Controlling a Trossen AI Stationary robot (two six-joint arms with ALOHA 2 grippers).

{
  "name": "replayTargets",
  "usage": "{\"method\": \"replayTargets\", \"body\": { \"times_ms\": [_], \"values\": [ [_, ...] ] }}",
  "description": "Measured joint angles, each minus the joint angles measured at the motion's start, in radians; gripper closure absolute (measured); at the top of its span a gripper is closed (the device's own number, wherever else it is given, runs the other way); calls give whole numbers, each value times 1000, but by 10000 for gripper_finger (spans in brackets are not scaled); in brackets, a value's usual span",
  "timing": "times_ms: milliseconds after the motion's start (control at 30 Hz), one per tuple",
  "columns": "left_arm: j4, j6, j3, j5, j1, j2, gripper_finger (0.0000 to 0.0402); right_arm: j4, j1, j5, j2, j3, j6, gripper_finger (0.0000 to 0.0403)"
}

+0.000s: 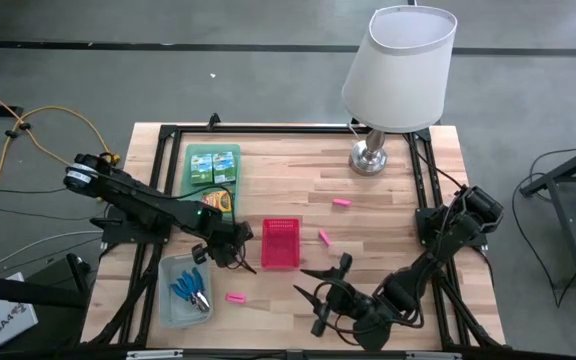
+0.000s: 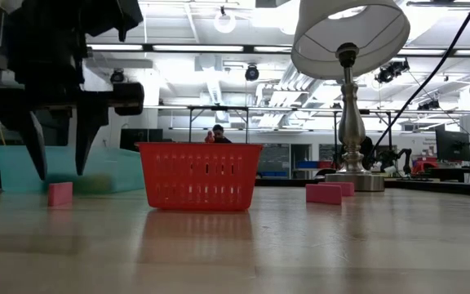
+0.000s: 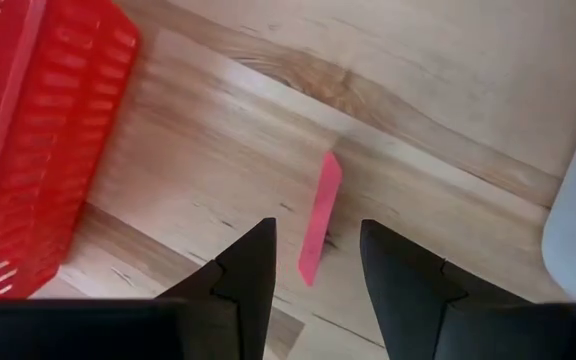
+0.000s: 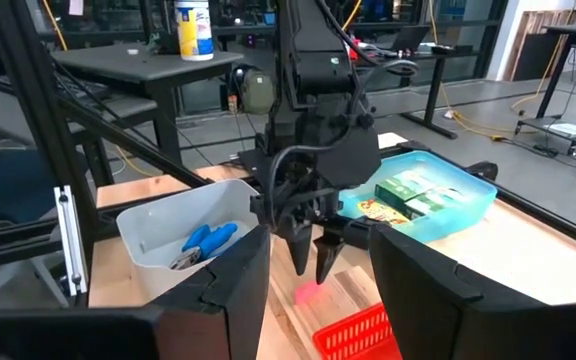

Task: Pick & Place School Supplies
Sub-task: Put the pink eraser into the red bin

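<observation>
Colours on the pale striped wood table [image 1: 388,215], dark arms.
Red mesh basket [image 1: 280,243]; pink eraser blocks [image 1: 235,297] on the wood; blue-handled scissors [image 1: 190,291] in a clear whitish bin [image 1: 166,300]; green-and-yellow boxes [image 1: 214,166] on a green tray [image 1: 194,196]; white-shaded lamp [image 1: 400,70] with silver base; black grippers.

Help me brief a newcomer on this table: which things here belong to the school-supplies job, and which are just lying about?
Job:
pink erasers, one below the open left gripper
green boxes in the green tray
blue-handled scissors in the clear bin
red basket
open right gripper, hovering near the table's front edge

Lying about:
lamp
</observation>
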Motion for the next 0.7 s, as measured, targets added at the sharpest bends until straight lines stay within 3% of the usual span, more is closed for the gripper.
{"method": "replayTargets", "body": {
  "times_ms": [500,700],
  "values": [
    [6,65,-2,9,7,2,262,8,0,0,0,0,-8,237],
    [16,14,22,55,7,5,262,8,0,0,0,0,-8,237]
  ]
}}
